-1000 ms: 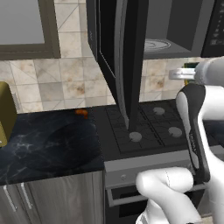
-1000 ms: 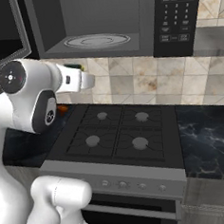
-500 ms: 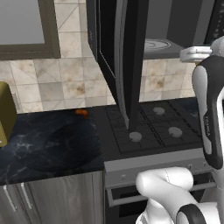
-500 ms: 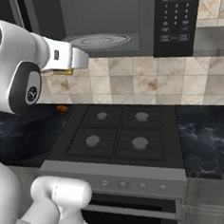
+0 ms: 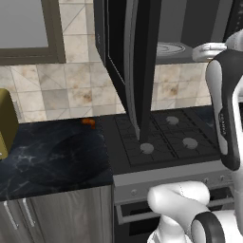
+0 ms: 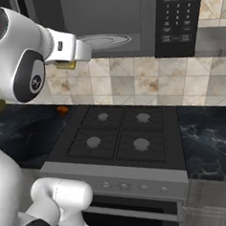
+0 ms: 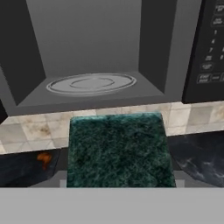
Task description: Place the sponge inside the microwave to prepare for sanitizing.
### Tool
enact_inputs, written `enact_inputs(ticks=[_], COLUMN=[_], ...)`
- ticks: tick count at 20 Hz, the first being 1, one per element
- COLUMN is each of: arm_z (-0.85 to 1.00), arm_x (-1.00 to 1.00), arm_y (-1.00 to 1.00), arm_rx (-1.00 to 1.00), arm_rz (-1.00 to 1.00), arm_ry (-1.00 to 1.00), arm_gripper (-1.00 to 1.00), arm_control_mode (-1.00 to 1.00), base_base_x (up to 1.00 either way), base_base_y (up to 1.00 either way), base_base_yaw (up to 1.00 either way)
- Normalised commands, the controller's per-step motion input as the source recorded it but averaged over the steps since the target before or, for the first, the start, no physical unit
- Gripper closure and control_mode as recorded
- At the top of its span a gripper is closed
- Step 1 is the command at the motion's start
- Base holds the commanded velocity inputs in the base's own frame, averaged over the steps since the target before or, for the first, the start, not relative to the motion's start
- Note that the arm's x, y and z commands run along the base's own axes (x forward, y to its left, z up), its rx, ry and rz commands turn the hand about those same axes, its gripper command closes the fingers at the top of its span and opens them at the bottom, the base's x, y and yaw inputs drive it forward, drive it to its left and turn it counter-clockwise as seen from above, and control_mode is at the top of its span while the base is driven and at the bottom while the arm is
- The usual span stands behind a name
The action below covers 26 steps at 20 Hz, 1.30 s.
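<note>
The sponge fills the lower middle of the hand view, its dark green top facing up; its yellow body shows under the white hand in the right base view. My gripper is shut on it, and the fingertips are hidden behind the sponge. The black microwave is straight ahead with its door swung wide open to the left. Its grey inside and round glass turntable lie just beyond the sponge and a little higher. The button panel is at the right.
A black four-burner stove lies below the microwave, flanked by dark marble counter. A small orange thing rests on the counter by the tiled wall. An olive block stands at the far left, under a grey-fronted cabinet.
The arm has lifted the sponge from backsplash height up to the level of the microwave's opening and drawn it back from the wall. The grip has not changed.
</note>
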Motion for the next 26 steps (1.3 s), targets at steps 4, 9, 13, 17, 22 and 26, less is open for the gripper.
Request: enact_inputs(ticks=[4,9,13,17,22,26], arm_z=[0.00,0.00,0.00,0.00,0.00,0.00], arm_x=[0.61,0.63,0.71,0.61,0.49,0.46], arm_y=[0.12,0.17,0.10,0.08,0.00,0.00], arm_rx=[0.00,0.00,0.00,0.00,0.00,0.00], arm_rz=[0.00,0.00,0.00,0.00,0.00,0.00], arm_ry=[0.00,0.00,0.00,0.00,0.00,0.00], arm_gripper=[1.00,1.00,1.00,1.00,1.00,1.00], arm_control_mode=[-1.00,-1.00,-1.00,-1.00,-1.00,-1.00], base_base_x=[0.00,0.00,0.00,0.00,0.00,0.00], base_base_y=[0.00,0.00,0.00,0.00,0.00,0.00], base_base_yaw=[0.00,0.00,0.00,0.00,0.00,0.00])
